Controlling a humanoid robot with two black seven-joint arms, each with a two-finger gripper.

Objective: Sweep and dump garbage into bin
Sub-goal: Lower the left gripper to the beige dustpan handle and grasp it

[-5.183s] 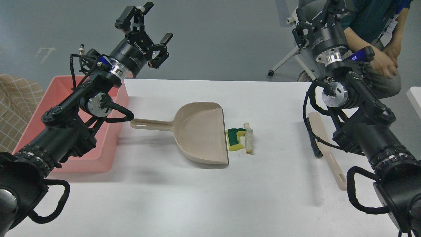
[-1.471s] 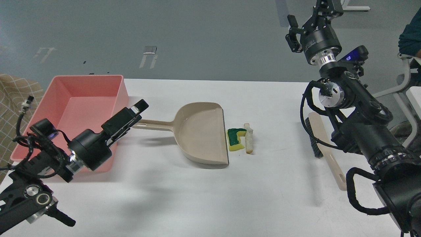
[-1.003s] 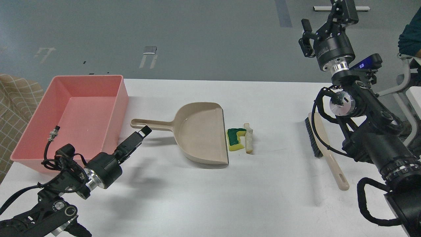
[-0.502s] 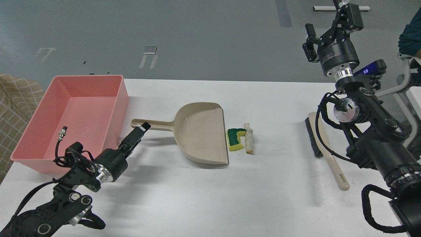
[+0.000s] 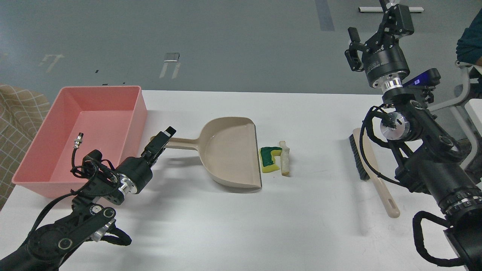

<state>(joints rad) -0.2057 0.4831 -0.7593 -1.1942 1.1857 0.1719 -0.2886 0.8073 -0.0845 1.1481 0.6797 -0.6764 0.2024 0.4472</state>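
The yellow sponge piece with a green top (image 5: 270, 159) and the white bread wedge (image 5: 285, 157) lie side by side on the white table, just right of the open mouth of the beige dustpan (image 5: 229, 150). The pink bin (image 5: 137, 120) stands at the far left. My left gripper (image 5: 165, 136) is low over the table at the end of the dustpan's handle, seen side-on, so its fingers cannot be told apart. My right gripper (image 5: 376, 23) is raised high beyond the table's far right edge, open and empty.
A beige hand brush with black bristles (image 5: 372, 173) lies on the table at the right, beside my right arm. A checked cloth (image 5: 15, 120) is left of the bin. A chair and a person show at the far right edge.
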